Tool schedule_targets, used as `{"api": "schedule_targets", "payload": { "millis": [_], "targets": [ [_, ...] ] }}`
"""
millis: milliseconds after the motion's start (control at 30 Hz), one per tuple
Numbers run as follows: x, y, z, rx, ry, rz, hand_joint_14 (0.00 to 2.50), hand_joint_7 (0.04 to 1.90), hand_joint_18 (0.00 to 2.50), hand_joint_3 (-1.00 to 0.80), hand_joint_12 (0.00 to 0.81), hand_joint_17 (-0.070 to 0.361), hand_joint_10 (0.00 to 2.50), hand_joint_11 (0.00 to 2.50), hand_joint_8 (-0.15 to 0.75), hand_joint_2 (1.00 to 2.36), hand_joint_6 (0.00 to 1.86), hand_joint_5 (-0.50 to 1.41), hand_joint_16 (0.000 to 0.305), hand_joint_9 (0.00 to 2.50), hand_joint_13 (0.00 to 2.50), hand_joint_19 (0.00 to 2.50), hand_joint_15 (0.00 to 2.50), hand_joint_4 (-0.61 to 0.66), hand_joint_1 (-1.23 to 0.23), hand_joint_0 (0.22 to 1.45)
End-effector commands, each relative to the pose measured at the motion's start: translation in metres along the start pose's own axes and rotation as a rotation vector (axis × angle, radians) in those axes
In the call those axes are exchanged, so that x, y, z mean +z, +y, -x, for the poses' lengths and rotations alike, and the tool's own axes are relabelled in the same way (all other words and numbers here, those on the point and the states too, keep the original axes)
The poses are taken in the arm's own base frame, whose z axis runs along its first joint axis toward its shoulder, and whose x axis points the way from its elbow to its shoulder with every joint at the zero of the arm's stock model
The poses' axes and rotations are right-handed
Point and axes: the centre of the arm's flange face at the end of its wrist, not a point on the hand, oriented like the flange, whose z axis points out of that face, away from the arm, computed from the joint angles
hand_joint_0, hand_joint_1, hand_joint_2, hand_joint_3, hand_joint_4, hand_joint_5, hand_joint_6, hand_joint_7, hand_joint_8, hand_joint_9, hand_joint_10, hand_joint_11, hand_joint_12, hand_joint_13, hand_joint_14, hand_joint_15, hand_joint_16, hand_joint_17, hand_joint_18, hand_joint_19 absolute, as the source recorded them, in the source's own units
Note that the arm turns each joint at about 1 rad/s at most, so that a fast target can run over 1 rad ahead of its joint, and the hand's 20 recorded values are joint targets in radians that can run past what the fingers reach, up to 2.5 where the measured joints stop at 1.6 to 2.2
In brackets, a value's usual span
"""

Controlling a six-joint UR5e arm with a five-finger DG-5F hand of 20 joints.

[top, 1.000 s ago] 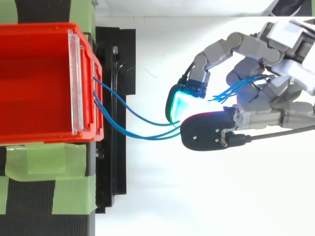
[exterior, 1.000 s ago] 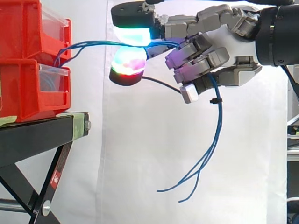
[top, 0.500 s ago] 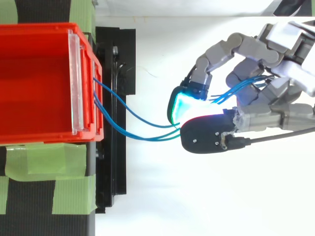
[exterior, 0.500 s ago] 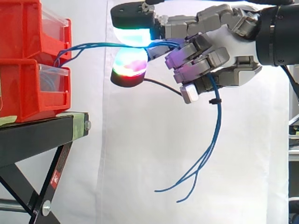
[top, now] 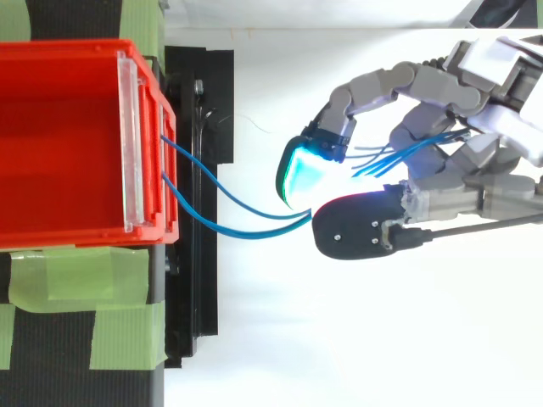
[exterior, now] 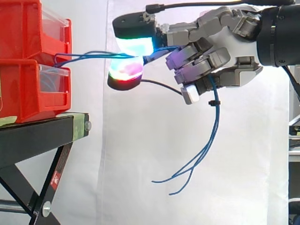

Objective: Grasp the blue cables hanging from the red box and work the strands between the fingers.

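Note:
Thin blue cables [exterior: 89,56] run from the stacked red bins [exterior: 28,61] rightward to my hand [exterior: 220,56]. In the side view two glowing fingertips [exterior: 133,44] pinch the strands between them, a cyan-green pad above and a red-green pad below. The cables pass on through the curled fingers, and their loose ends [exterior: 201,154] hang down below the hand. In the top view the blue cables [top: 221,203] leave the front of the red bin [top: 76,144] and meet the hand [top: 450,170] between the cyan pad and the dark-backed fingertip [top: 356,233].
The bins sit on a black stand [exterior: 37,136] with green tape [top: 76,280] on its top. A white curtain hangs behind. Open space lies below the hand and to the right of the stand.
The upper cyan fingertip has come down and slid a little left along the strands. The cables between bin and hand now run straighter, and the hanging ends have swung slightly up and left.

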Motion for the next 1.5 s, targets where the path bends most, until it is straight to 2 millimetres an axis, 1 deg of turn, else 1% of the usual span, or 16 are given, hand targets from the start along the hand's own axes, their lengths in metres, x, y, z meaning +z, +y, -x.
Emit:
{"api": "schedule_targets", "payload": {
  "millis": [0, 167, 300, 367, 467, 567, 600, 667, 800, 833, 867, 967, 1100, 1300, 1367, 1467],
  "targets": [
    [0.0004, 0.0002, 0.0004, 0.000, -0.003, 0.000, 2.50, 0.81, 2.42, -0.18, 0.646, 0.186, 2.50, 2.46, 0.492, 1.02, 0.96, 0.00, 0.248, 1.27, 1.79, 0.51, 1.41, 0.14, -0.72, 1.16],
    [0.0002, 0.0009, 0.0010, 0.001, -0.005, 0.000, 2.50, 0.74, 2.42, -0.26, 0.646, 0.186, 2.50, 2.46, 0.492, 1.02, 1.18, -0.03, 0.248, 1.27, 1.79, 0.51, 1.41, 0.13, -0.73, 1.17],
    [0.0004, 0.0002, 0.0004, 0.000, -0.003, 0.000, 2.50, 0.73, 2.42, -0.39, 0.646, 0.186, 2.50, 2.46, 0.492, 1.02, 1.19, -0.02, 0.248, 1.27, 1.79, 0.51, 1.41, 0.15, -0.71, 1.09],
    [0.0000, -0.0005, 0.0005, -0.001, -0.002, -0.001, 2.50, 0.74, 2.42, -0.45, 0.646, 0.186, 2.50, 2.46, 0.492, 1.02, 1.18, -0.03, 0.248, 1.27, 1.79, 0.51, 1.41, 0.17, -0.70, 1.01],
    [0.0000, 0.0004, -0.0002, 0.000, -0.003, 0.000, 2.50, 0.74, 2.42, -0.49, 0.646, 0.186, 2.50, 2.46, 0.492, 1.02, 1.18, -0.04, 0.248, 1.27, 1.79, 0.51, 1.41, 0.19, -0.70, 0.99],
    [0.0003, 0.0000, 0.0006, 0.001, -0.004, -0.002, 2.50, 0.73, 2.42, -0.24, 0.646, 0.186, 2.50, 2.46, 0.492, 1.02, 1.23, -0.04, 0.248, 1.27, 1.79, 0.51, 1.41, 0.18, -0.70, 1.07],
    [-0.0005, 0.0003, 0.0003, 0.001, -0.002, -0.001, 2.50, 0.73, 2.42, -0.22, 0.646, 0.186, 2.50, 2.46, 0.492, 1.02, 1.23, -0.04, 0.248, 1.27, 1.79, 0.51, 1.41, 0.18, -0.69, 1.08],
    [-0.0001, 0.0003, -0.0002, 0.001, -0.002, -0.001, 2.50, 0.72, 2.42, -0.08, 0.646, 0.186, 2.50, 2.46, 0.492, 1.01, 1.25, -0.04, 0.248, 1.27, 1.79, 0.51, 1.41, 0.17, -0.69, 1.12],
    [0.0000, -0.0006, 0.0006, 0.001, -0.004, -0.002, 2.50, 0.71, 2.42, 0.02, 0.646, 0.186, 2.50, 2.46, 0.492, 1.01, 1.25, -0.04, 0.248, 1.27, 1.79, 0.51, 1.41, 0.18, -0.71, 1.11],
    [0.0002, 0.0009, 0.0010, 0.003, -0.005, 0.000, 2.50, 0.71, 2.42, -0.06, 0.646, 0.186, 2.50, 2.46, 0.492, 1.01, 1.22, -0.06, 0.248, 1.27, 1.79, 0.51, 1.41, 0.19, -0.73, 1.05],
    [-0.0003, -0.0003, -0.0002, 0.001, -0.002, -0.001, 2.50, 0.72, 2.42, -0.24, 0.646, 0.186, 2.50, 2.46, 0.492, 1.01, 1.18, -0.07, 0.248, 1.27, 1.79, 0.51, 1.41, 0.20, -0.74, 0.95],
    [-0.0001, 0.0012, 0.0002, 0.003, -0.003, 0.001, 2.50, 0.75, 2.42, -0.45, 0.646, 0.186, 2.50, 2.46, 0.492, 1.01, 1.13, -0.08, 0.248, 1.27, 1.79, 0.51, 1.41, 0.19, -0.75, 0.92],
    [0.0000, 0.0005, -0.0004, 0.003, -0.001, 0.000, 2.50, 0.76, 2.42, -0.47, 0.646, 0.186, 2.50, 2.46, 0.492, 1.02, 1.11, -0.08, 0.248, 1.27, 1.79, 0.51, 1.41, 0.18, -0.76, 0.93],
    [0.0002, 0.0009, 0.0008, 0.004, -0.003, 0.001, 2.50, 0.75, 2.42, -0.31, 0.646, 0.186, 2.50, 2.46, 0.492, 1.02, 1.13, -0.08, 0.248, 1.27, 1.79, 0.51, 1.41, 0.17, -0.76, 1.02],
    [0.0004, 0.0002, 0.0004, 0.003, -0.003, 0.000, 2.50, 0.77, 2.42, -0.50, 0.646, 0.186, 2.50, 2.46, 0.492, 1.01, 1.11, -0.09, 0.248, 1.27, 1.79, 0.51, 1.41, 0.17, -0.77, 0.93],
    [0.0004, 0.0002, 0.0004, 0.003, -0.003, 0.000, 2.50, 0.77, 2.42, -0.63, 0.646, 0.186, 2.50, 2.46, 0.492, 1.01, 1.10, -0.09, 0.248, 1.27, 1.79, 0.51, 1.41, 0.17, -0.78, 0.91]
  ]
}}
